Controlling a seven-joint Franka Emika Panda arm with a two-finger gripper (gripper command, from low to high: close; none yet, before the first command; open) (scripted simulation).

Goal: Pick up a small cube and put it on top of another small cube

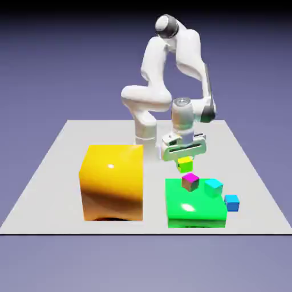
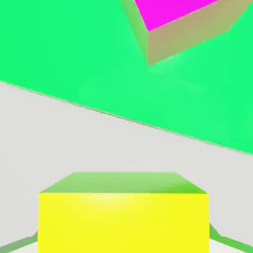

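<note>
My gripper [image 1: 185, 160] is shut on the small cube [image 1: 185, 165], a tiny yellow cube with yellow-green sides. It hangs just behind the far edge of a flat green block [image 1: 194, 206]. In the hand view the small cube [image 2: 123, 217] fills the bottom middle and hides most of both fingertips. Grey table lies beyond it, then the green block [image 2: 74, 44]. A small magenta cube [image 1: 190, 182] sits on the green block's far part, just in front of the gripper, and the magenta cube [image 2: 183, 24] shows at the hand view's top.
A big orange-yellow block [image 1: 112, 181] stands at the exterior view's left. A cyan cube [image 1: 213, 186] rests on the green block's right corner. A small blue cube [image 1: 231, 202] sits on the table beside that block.
</note>
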